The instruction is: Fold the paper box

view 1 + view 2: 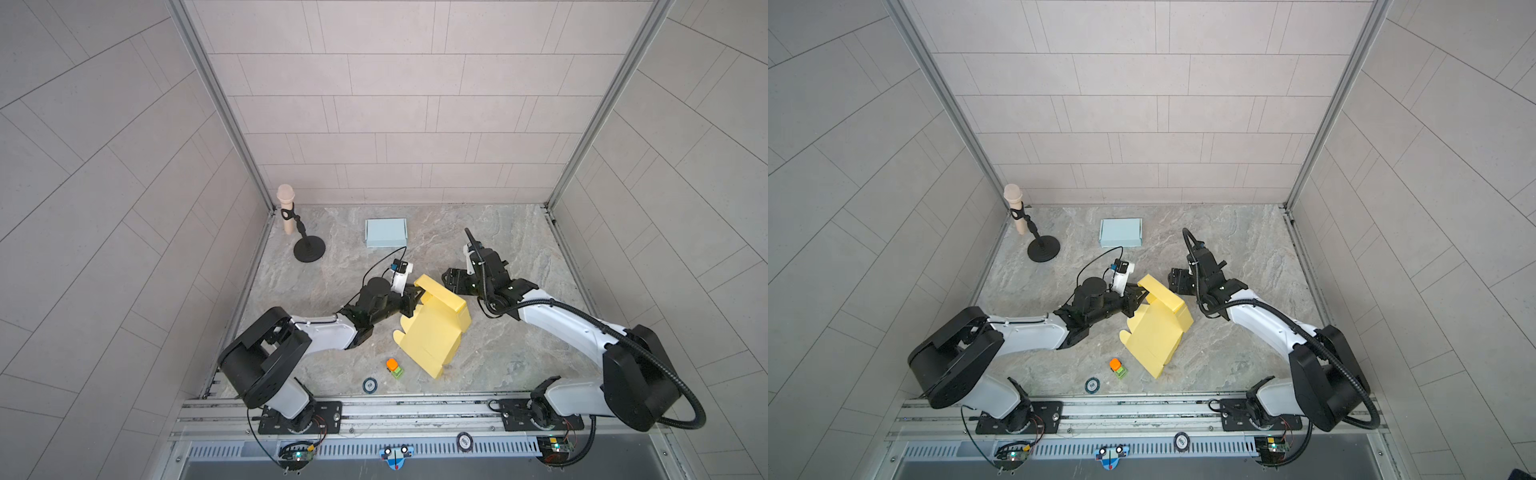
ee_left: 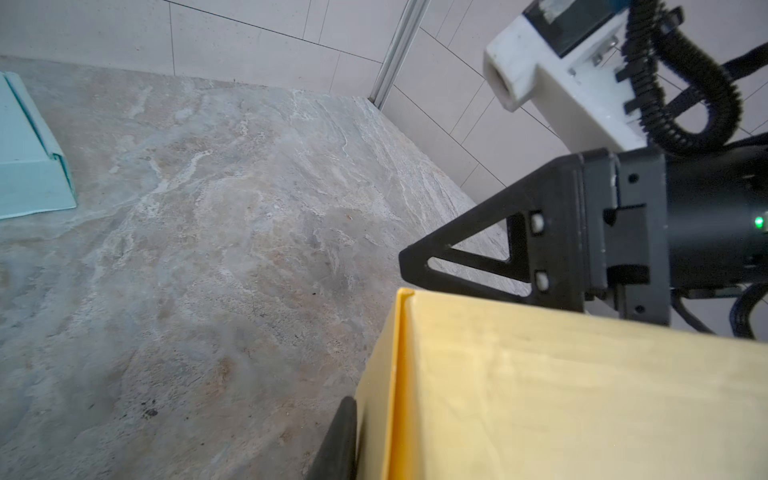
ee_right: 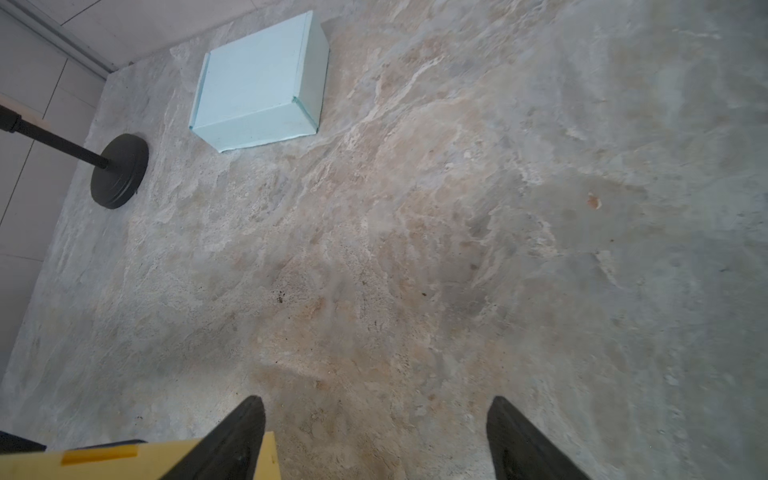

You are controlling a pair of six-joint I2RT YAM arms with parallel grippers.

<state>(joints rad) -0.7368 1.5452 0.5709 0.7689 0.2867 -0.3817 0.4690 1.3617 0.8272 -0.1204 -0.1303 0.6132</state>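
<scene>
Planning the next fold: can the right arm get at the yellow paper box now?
Probably yes: the right pincer hangs open right beside the yellow paper box, nothing between them.

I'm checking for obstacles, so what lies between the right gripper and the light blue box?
Only bare stone tabletop lies between the right gripper and the light blue box, as the right wrist view shows.
</scene>
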